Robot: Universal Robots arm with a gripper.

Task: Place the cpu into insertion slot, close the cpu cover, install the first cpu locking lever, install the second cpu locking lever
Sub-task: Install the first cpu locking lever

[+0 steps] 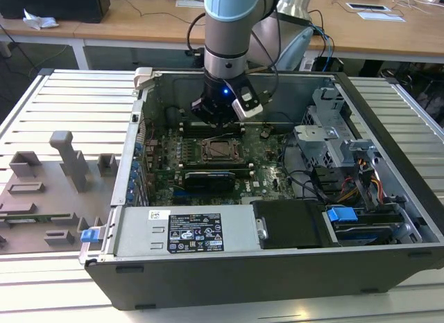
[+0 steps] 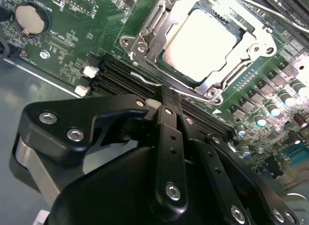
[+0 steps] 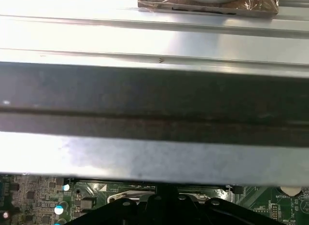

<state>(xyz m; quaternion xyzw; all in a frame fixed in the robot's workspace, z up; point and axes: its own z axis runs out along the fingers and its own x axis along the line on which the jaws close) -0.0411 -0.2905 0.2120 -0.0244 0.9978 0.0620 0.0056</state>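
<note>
The cpu (image 2: 200, 41), a pale square chip, lies flat in its socket on the green motherboard. The cpu cover (image 2: 145, 29), a silvery frame, lies down around it, with the chip showing through its window. A thin wire locking lever (image 2: 145, 81) runs along the socket's edge nearest my gripper. My gripper (image 2: 161, 100) is shut, its black fingers pressed together with the tips right at that lever and socket edge. In the exterior view the gripper (image 1: 218, 122) hangs inside the open computer case, just behind the socket (image 1: 222, 151).
Black memory slots (image 2: 120, 75) lie between the gripper and the socket, with a coin battery (image 2: 29, 17) off to one side. The case wall (image 3: 154, 104) stands close behind the wrist. A power supply (image 1: 187, 233) and a drive cage (image 1: 333, 139) crowd the case. A grey fixture (image 1: 69, 160) stands outside at the exterior view's left.
</note>
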